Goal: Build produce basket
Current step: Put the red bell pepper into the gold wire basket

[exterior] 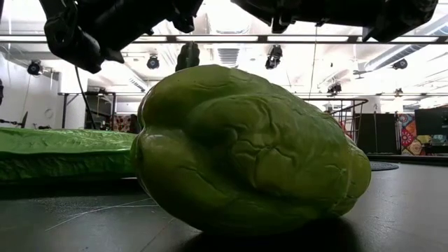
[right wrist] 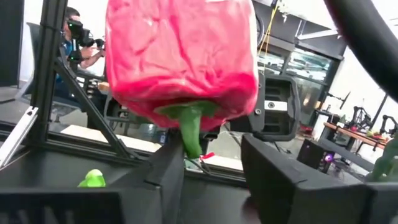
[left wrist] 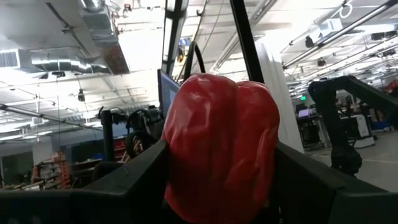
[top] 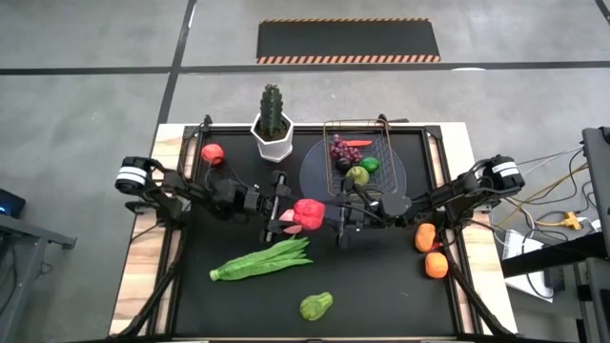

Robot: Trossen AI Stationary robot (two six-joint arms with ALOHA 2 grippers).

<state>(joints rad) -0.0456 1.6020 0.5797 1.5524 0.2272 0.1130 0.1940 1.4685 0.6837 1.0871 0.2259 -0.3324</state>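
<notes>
A red toy pepper (top: 308,213) sits between my two grippers at the table's middle. My left gripper (top: 288,214) comes from the left and is shut on it; in its wrist view the pepper (left wrist: 221,124) fills the gap between the fingers. My right gripper (top: 344,222) faces it from the right, open, with its fingers on either side of the green stem (right wrist: 189,134). The wire basket (top: 360,152) stands on a round grey plate (top: 315,176) and holds grapes (top: 341,148), a lime and a pear. My left gripper pinches the red pepper's body (left wrist: 180,162) between its two fingers, coming level from the table's left. In the right wrist view the pepper (right wrist: 180,56) looks lifted clear of the table, stem end down. My right gripper: I cannot tell whether one finger (right wrist: 166,180) touches the stem.
A potted cactus (top: 273,124) and a red tomato (top: 212,152) stand at the far left. Long green beans (top: 262,259) and a green pepper (top: 315,305), which fills the low view (exterior: 245,150), lie near the front. Two oranges (top: 430,252) lie under the right arm.
</notes>
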